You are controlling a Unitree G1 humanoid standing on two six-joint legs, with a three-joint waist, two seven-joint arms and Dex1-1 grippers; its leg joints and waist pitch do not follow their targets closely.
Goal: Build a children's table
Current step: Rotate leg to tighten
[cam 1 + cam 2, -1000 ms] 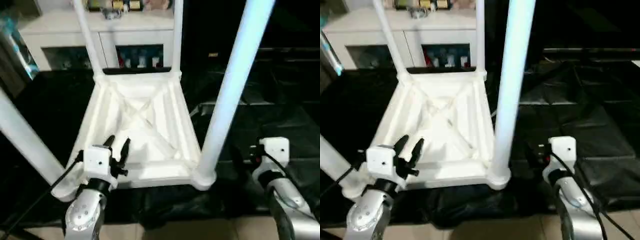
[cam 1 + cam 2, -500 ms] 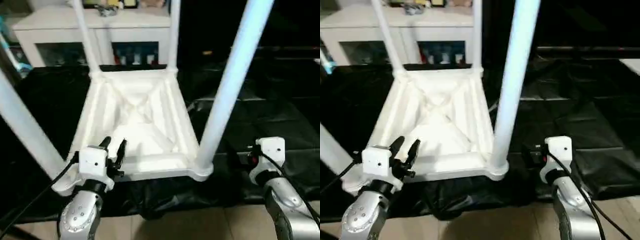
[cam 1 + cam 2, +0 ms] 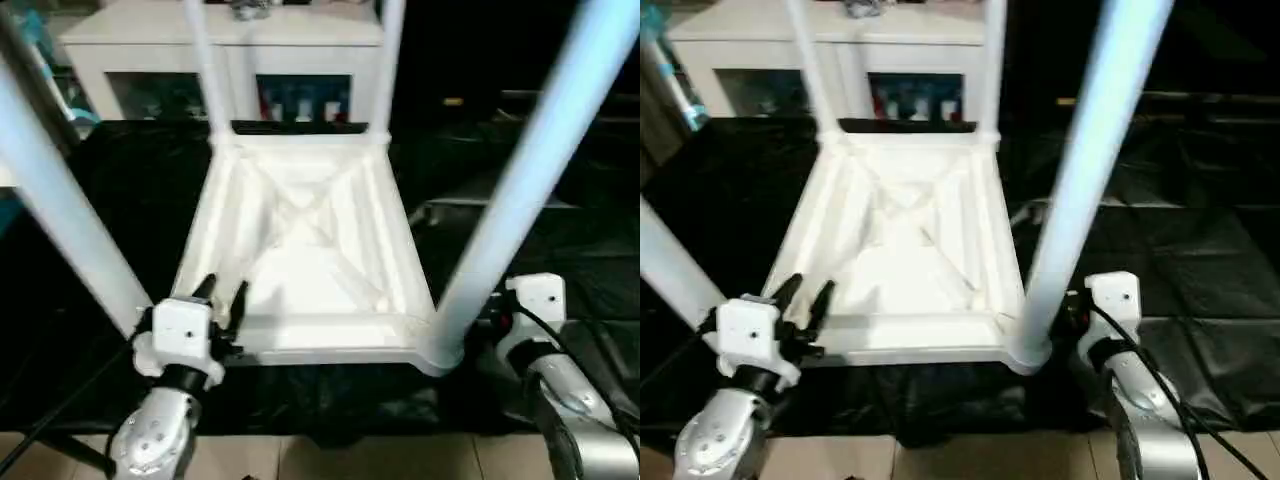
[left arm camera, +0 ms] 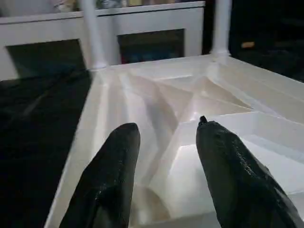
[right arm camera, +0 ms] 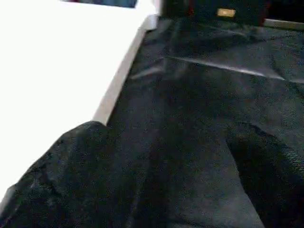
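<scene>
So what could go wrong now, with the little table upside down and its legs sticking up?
The children's table lies near the black-draped table's front edge, so a push might slide it off. The left gripper hangs open over its near rim and could bump it. The near right leg rises beside the open right gripper; a swing might knock it.

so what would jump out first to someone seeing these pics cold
The children's table lies upside down on the black cloth, ribbed underside up, with four white legs rising from its corners toward the camera. At its near edge, the left gripper hovers open over the near left corner, and the right gripper stands open beside the near right leg. Behind stands a white cabinet.
</scene>
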